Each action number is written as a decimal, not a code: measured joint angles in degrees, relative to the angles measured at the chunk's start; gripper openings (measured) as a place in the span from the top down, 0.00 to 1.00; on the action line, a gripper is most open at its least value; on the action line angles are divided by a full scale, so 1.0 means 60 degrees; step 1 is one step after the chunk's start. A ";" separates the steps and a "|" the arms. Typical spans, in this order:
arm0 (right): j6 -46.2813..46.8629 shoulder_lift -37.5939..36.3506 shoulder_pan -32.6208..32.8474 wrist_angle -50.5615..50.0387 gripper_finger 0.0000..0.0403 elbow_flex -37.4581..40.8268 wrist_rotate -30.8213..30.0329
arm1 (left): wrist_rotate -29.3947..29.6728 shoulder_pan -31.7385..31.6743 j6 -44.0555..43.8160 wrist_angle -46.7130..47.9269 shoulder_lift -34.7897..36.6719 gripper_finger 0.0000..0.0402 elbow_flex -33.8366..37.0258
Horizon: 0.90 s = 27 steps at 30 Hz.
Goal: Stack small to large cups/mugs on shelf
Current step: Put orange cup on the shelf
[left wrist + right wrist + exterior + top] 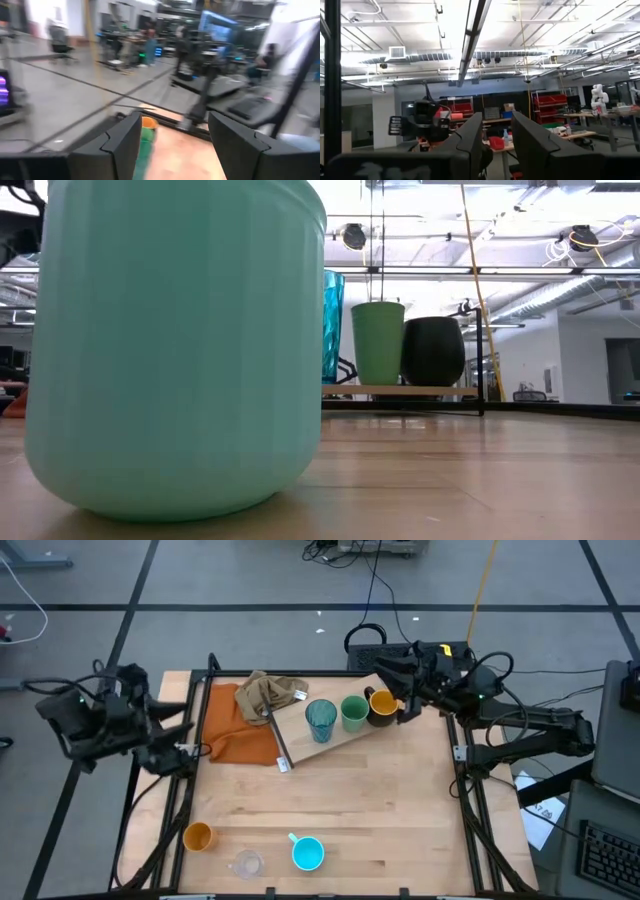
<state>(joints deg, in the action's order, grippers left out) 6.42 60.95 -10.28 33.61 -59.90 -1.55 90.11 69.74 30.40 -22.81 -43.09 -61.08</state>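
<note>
1. Looking down on the table [330,810], I see a wide bare stretch of light wood across its middle, with open room between the far group of things and the near one.
2. Bordering that wood is a black frame, and beyond it grey floor with cables; the low and wrist views show a workshop hall with ceiling lights, desks and red bins.
3. An orange cloth [240,730] lies at the far left, with a tan rag [268,692] bunched on its far edge.
4. The shelf [335,735] sits tilted at the far middle, one corner touching the cloth.
5. On it stand the teal tumbler [321,720], green cup [354,713] and black mug [381,706] in a row, each empty.
6. My left gripper [180,730] is moving at the left table edge, fingers apart and holding nothing.
7. My right gripper [385,665] hangs behind the shelf's far end, fingers narrowly apart, gripping nothing.
8. Near the front edge sit the light-blue mug [308,854], clear glass [246,864] and orange cup [198,836], all empty.
</note>
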 joint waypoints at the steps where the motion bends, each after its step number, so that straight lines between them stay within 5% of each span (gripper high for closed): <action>1: 0.0000 0.0003 0.0000 -0.0004 0.76 0.0000 -0.0007 | 0.0000 0.0247 -0.0181 -0.0004 -0.0011 0.43 0.0000; 11: 0.0000 0.0086 0.0000 0.0050 0.76 0.0000 -0.0017 | 0.0000 0.1961 -0.1756 0.0246 0.0001 0.43 0.0085; 22: -0.0004 0.0471 0.0000 0.0768 0.76 0.0000 -0.0021 | -0.0018 0.1989 -0.1930 0.0352 0.0186 0.43 0.0310; 27: -0.0004 0.0534 0.0003 0.0888 0.76 0.0000 -0.0021 | -0.0897 0.1917 -0.1576 0.1049 0.0776 0.43 0.0313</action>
<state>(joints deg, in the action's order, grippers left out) 6.39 64.15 -10.27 38.94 -59.90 -1.67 84.72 81.24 20.95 -16.51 -38.44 -59.20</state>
